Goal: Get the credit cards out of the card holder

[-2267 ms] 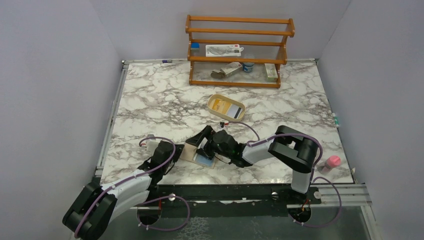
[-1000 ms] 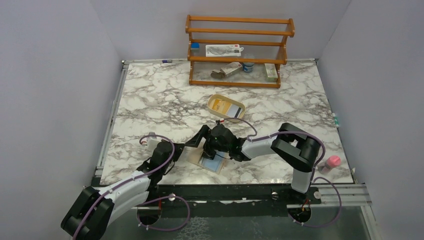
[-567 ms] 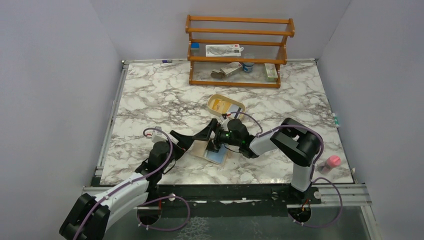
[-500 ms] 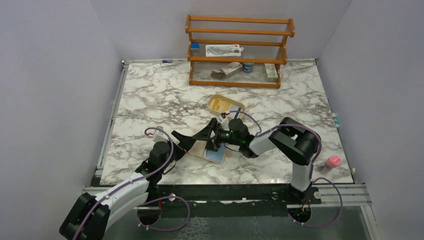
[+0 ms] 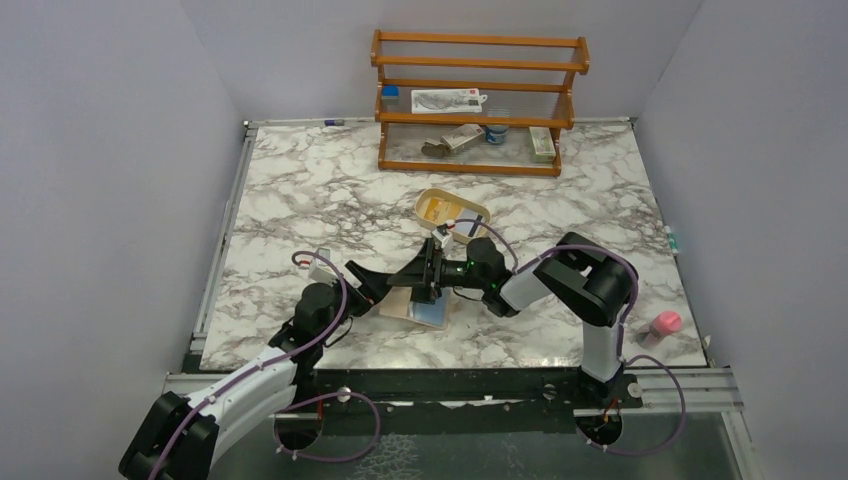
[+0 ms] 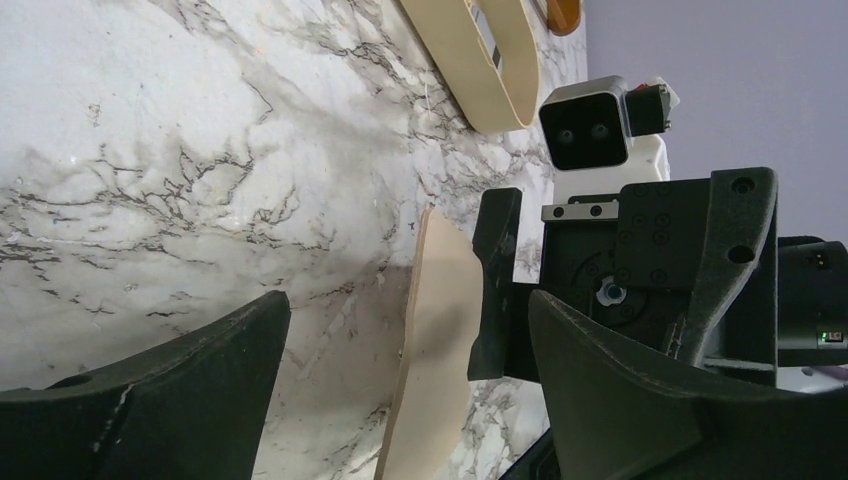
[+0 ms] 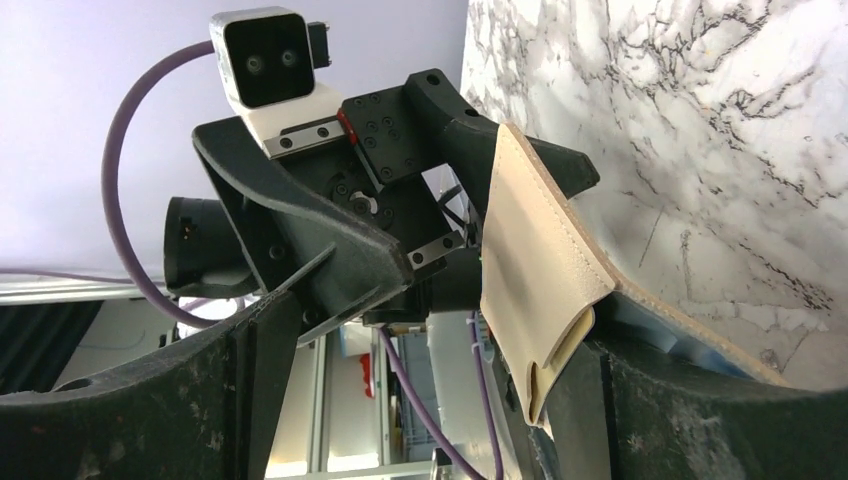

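Both arms flank an apparently emptied card holder (image 5: 428, 314).
It lies unfolded at lower centre overhead, one flap propped against a right gripper (image 5: 426, 280) finger, no card showing. A yellow-orange credit card (image 5: 436, 208) sits in the oval tray (image 5: 450, 192) just above; a second, whitish-grey one is beside it. Left gripper (image 5: 372, 283) and right both gape, empty; little seems left.

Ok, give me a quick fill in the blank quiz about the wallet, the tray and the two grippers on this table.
1. The inner panel of the card holder is light ___.
2. The yellow-orange card lies in the oval ___.
3. The left gripper and the right gripper both have their jaws ___.
Missing words: blue; tray; open.
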